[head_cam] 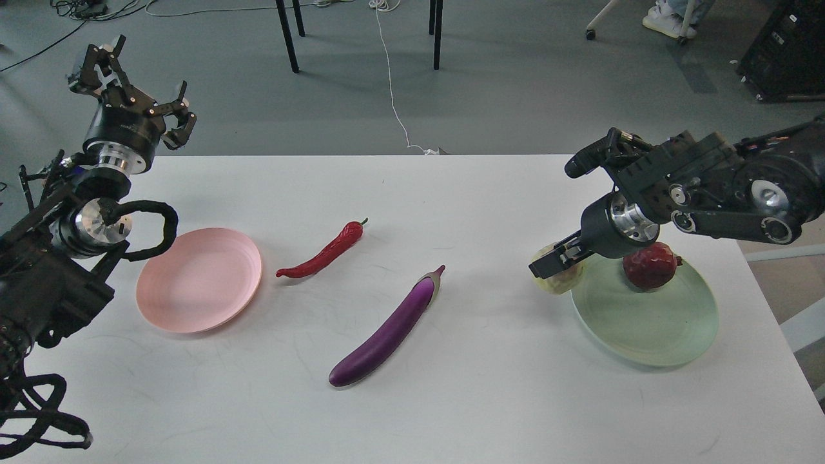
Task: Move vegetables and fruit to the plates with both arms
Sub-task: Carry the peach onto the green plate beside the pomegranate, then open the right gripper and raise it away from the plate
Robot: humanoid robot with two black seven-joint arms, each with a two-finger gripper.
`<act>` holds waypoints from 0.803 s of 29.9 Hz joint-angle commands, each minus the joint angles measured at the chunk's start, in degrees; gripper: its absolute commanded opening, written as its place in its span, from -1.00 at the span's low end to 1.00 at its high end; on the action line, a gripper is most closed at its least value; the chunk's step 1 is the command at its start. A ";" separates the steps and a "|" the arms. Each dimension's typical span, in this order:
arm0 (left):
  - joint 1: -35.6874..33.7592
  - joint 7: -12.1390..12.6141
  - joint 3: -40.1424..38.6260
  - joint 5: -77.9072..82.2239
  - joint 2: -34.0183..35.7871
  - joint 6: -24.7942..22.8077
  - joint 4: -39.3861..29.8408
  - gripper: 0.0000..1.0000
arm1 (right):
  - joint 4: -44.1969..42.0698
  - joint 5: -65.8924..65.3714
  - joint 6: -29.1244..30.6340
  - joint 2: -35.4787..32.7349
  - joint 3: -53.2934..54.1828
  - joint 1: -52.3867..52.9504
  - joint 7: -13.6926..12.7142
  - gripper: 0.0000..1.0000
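My right gripper [555, 261] is shut on the yellow-green fruit [559, 278] and holds it lifted just left of the mint green plate [644, 325]. The dark red pomegranate [651, 265] sits at the back of that plate. The purple eggplant [387, 328] lies on the table at centre. The red chili [322, 254] lies behind it to the left. The pale pink plate [196, 278] stands empty at the left. My left gripper [129, 77] is open and empty, raised beyond the table's far left corner.
The white table [412, 412] ends at the right just past the green plate. Black chair legs [287, 35] and cables lie on the floor beyond the far edge.
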 commanded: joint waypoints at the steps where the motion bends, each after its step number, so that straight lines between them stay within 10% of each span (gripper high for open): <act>1: -0.17 0.03 -0.42 -0.15 1.57 -0.13 0.01 0.96 | 0.50 -0.88 0.00 -4.42 0.13 -2.82 0.00 0.24; 11: -0.78 0.56 0.02 0.11 1.31 0.14 -0.08 0.96 | 0.24 -2.91 -0.18 -9.53 0.57 -7.74 -0.35 0.39; 17: -2.71 1.35 0.20 0.64 1.40 0.14 -0.08 0.96 | 0.41 -2.30 -0.18 -10.93 1.98 -8.19 -0.44 0.90; 24: -3.77 9.52 0.90 0.64 1.40 -1.88 -0.08 0.96 | 0.50 -0.28 0.00 -13.48 7.07 -8.19 -0.35 0.96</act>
